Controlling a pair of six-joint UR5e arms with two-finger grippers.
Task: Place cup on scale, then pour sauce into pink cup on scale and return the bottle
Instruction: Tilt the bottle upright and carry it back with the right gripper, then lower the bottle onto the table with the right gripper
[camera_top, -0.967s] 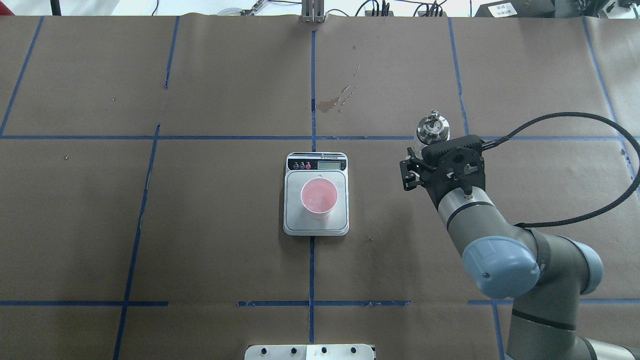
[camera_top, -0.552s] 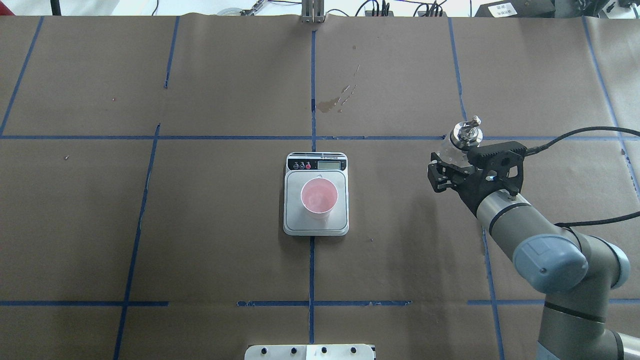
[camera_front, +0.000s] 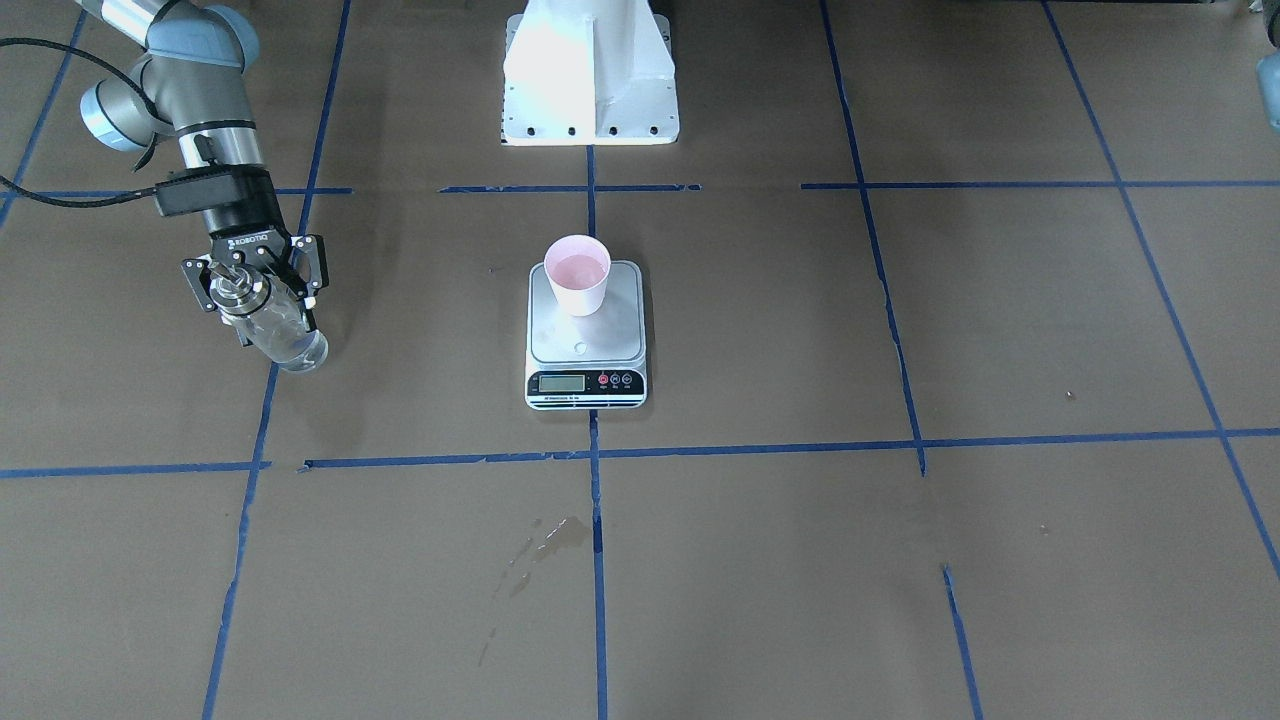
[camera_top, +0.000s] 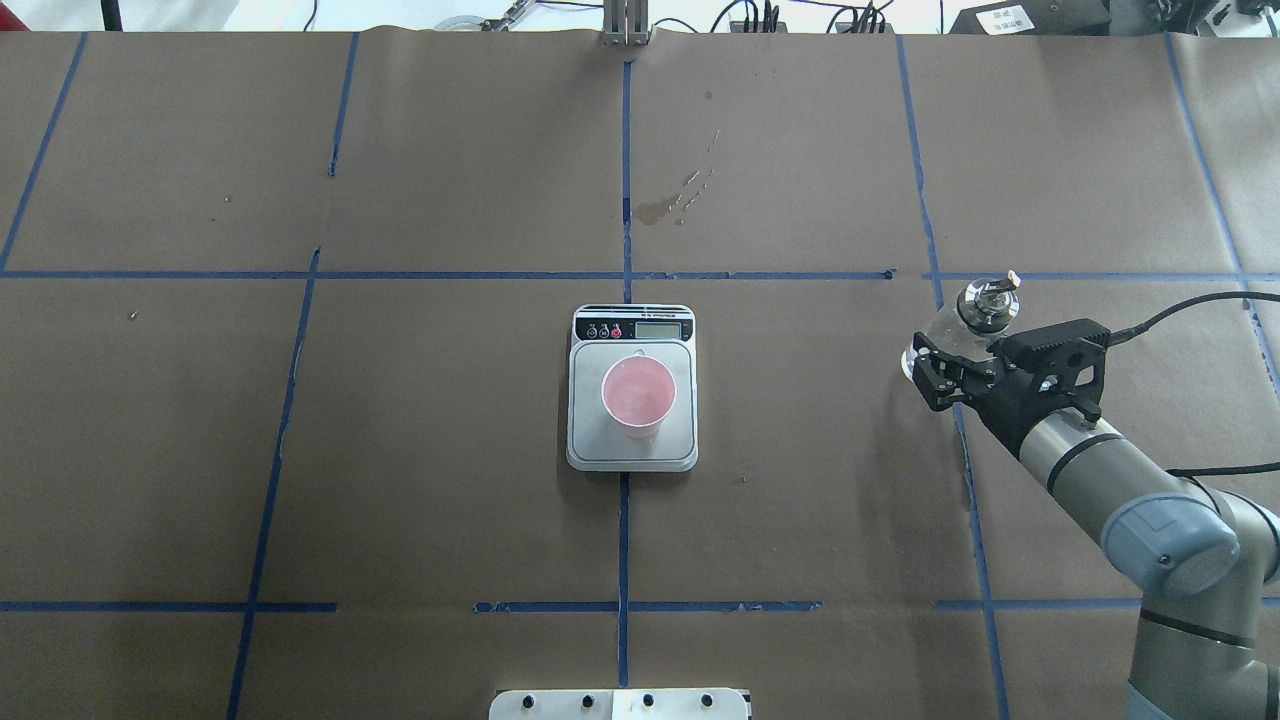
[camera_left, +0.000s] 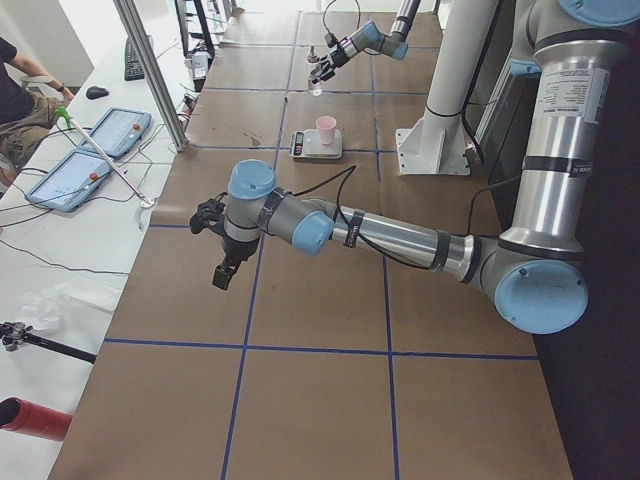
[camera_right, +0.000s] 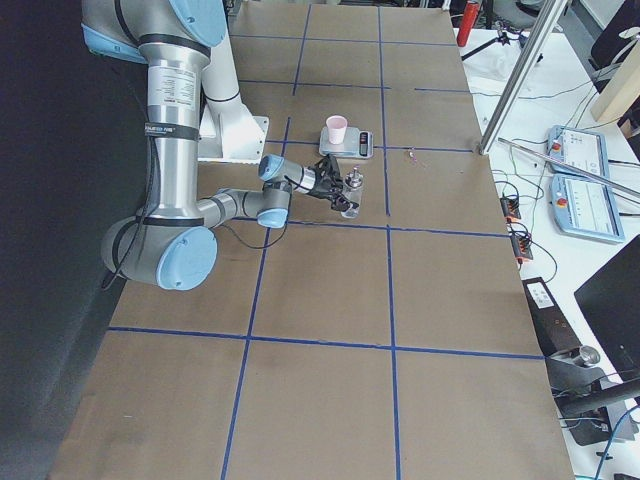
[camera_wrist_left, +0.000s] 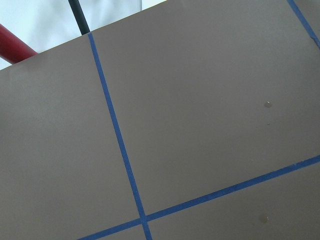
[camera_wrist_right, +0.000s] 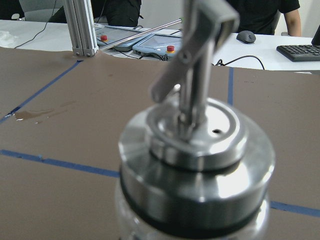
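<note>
The pink cup (camera_top: 638, 393) stands upright on the white scale (camera_top: 590, 435) at the table's middle; both also show in the front view, the cup (camera_front: 577, 275) on the scale (camera_front: 586, 345). My right gripper (camera_top: 945, 360) is shut on the clear glass bottle (camera_top: 985, 300) well to the right of the scale. The bottle (camera_front: 285, 340) is nearly upright, slightly tilted, its base low over the paper; I cannot tell whether it touches. Clear sauce sits in its lower part. Its silver spout cap (camera_wrist_right: 195, 135) fills the right wrist view. My left gripper (camera_left: 225, 272) shows only in the left side view; it is open.
A dried spill stain (camera_top: 665, 205) marks the brown paper beyond the scale. The robot's white base (camera_front: 590, 70) stands on the near side of the scale. My left arm (camera_left: 380, 235) stretches low over the table's left end. Operator panels (camera_left: 90, 150) lie past the far edge.
My right arm has carried the bottle further right and slightly toward the robot, away from the scale. The cup and scale have not moved.
</note>
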